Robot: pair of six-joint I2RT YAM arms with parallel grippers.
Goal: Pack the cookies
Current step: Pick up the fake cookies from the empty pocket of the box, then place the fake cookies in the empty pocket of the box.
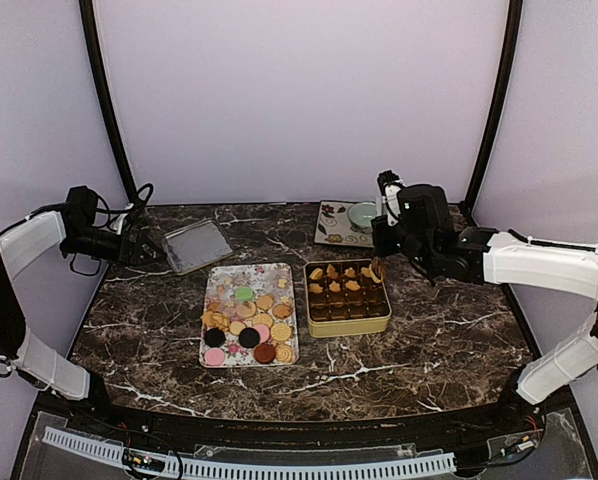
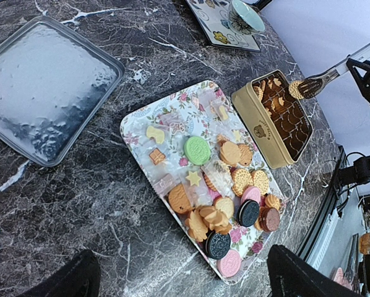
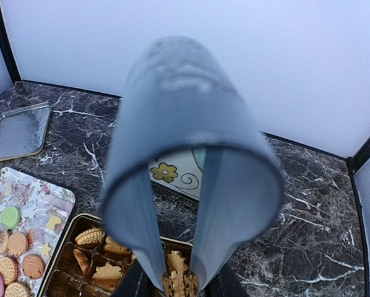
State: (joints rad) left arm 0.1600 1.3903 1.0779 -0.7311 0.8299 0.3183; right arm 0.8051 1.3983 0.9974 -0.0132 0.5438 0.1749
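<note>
While the left end effector [image 1: 147, 246] hangs wide and empty at the left of the top frame, the right end effector [image 1: 384, 243] grips tongs [image 3: 191, 124] pinching one tan cookie [image 3: 177, 277]. Its long axis runs up-down along the blades, over the gold tin [image 1: 348, 325] at centre. About seven cookies [image 1: 334, 280] fill the tin's far rows. Left of the tin, the flowery tray [image 1: 224, 275] carries one green, two pink, two black and one brown disc among many tan ones.
</note>
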